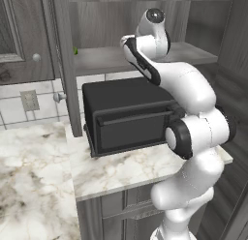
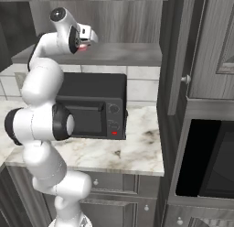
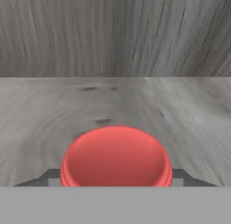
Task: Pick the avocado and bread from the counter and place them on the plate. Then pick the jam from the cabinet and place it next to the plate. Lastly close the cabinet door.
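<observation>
One risk: gripper (image 3: 116, 182) is clamped on the jam (image 3: 116, 156) low over the cabinet (image 3: 115, 33) shelf; a shallow grip could let it slip on lift-out.

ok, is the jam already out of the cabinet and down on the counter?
No, in the hand view the jam sits on the grey cabinet shelf, between the gripper's dark finger tips.

The jam (image 3: 116, 156) is cut off below its red lid in the hand view. In the right base view the wrist covers nearly all of it. The pincer's fingertips (image 3: 45, 177) barely show beside the lid.
</observation>
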{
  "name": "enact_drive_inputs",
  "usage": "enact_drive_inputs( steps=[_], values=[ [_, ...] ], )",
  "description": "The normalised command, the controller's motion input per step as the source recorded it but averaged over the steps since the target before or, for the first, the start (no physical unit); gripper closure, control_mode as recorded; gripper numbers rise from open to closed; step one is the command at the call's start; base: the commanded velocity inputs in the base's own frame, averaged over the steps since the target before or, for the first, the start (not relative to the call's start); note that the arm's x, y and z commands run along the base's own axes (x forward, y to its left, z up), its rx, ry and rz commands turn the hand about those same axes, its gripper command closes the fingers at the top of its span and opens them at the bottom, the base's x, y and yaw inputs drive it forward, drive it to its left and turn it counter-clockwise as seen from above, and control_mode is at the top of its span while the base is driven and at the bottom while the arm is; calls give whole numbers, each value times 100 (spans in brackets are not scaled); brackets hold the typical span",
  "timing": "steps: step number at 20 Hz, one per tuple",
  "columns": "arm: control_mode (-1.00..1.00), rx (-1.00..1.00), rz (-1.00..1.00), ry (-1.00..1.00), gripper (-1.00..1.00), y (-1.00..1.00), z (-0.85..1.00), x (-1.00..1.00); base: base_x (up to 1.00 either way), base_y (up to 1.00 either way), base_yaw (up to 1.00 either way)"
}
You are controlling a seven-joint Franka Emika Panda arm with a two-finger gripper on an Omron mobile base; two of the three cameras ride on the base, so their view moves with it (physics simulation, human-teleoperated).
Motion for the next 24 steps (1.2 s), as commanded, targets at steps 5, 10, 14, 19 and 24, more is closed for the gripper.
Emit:
enact_drive_inputs(
  steps=[5, 10, 14, 19, 24],
  values=[
    [-100, 3, -1, -11, 100, -4, -4, -100, 0, 0, 0],
    [-100, 10, -2, -13, 100, -3, 12, -100, 0, 0, 0],
    [-100, 14, -5, -1, 100, 0, 53, -100, 0, 0, 0],
    [-100, 9, -2, 0, 100, 0, 32, -100, 0, 0, 0],
    [-100, 0, 0, 0, 100, -2, 4, -100, 0, 0, 0]
  ],
)
